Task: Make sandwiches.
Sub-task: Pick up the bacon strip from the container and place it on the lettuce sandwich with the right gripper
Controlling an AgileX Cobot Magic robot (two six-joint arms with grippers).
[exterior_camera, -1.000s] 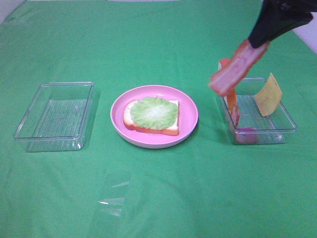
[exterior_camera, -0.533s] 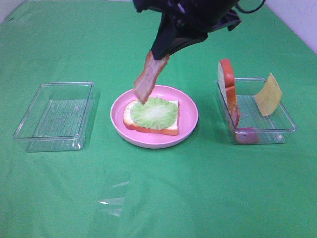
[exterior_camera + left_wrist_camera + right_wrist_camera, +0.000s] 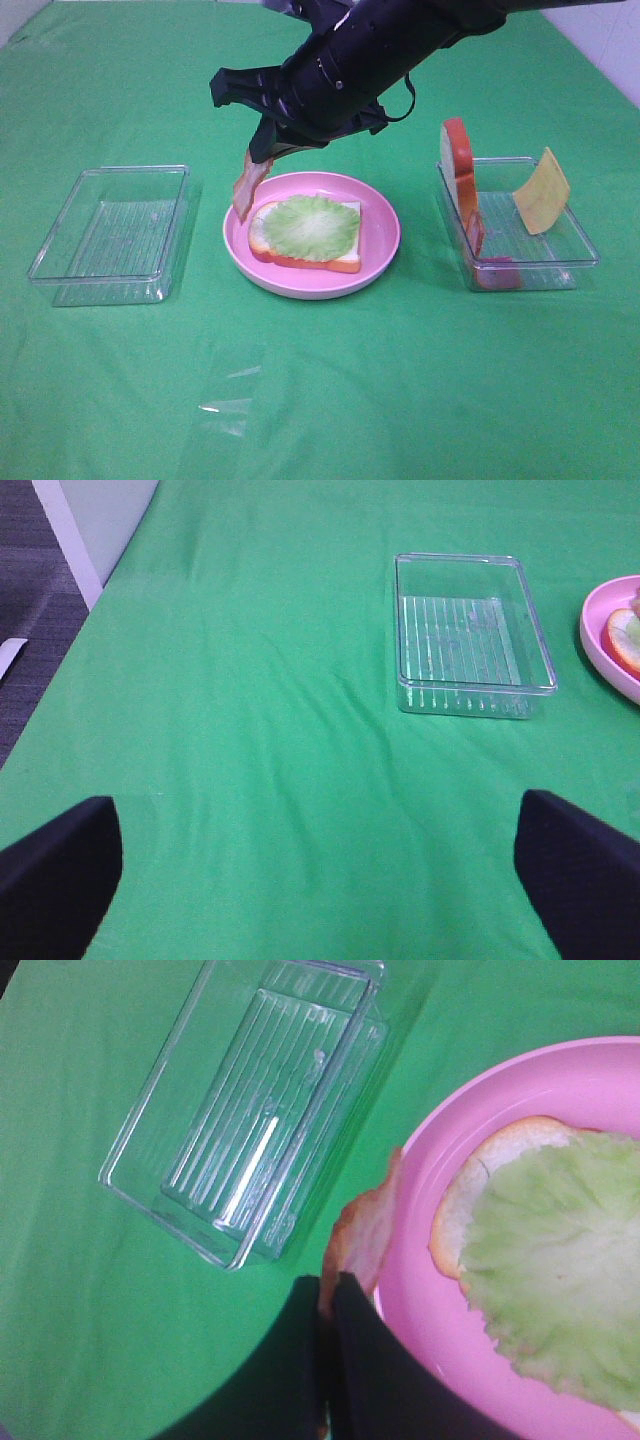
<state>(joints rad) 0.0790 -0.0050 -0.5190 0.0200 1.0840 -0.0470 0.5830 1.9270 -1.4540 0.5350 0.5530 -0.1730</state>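
Hanging from the clenched right gripper (image 3: 268, 152), a bacon strip (image 3: 247, 188) is held over the rim of the pink plate (image 3: 385, 235) on the side facing the left tray (image 3: 110, 235). It is just beside the bread slice (image 3: 300, 262), on which a lettuce leaf (image 3: 312, 227) is laid. A second bread slice (image 3: 458, 160) and a cheese square (image 3: 542, 190) are propped in the right tray (image 3: 575, 262). The left gripper (image 3: 318, 870) is spread wide above the green cloth (image 3: 400, 400).
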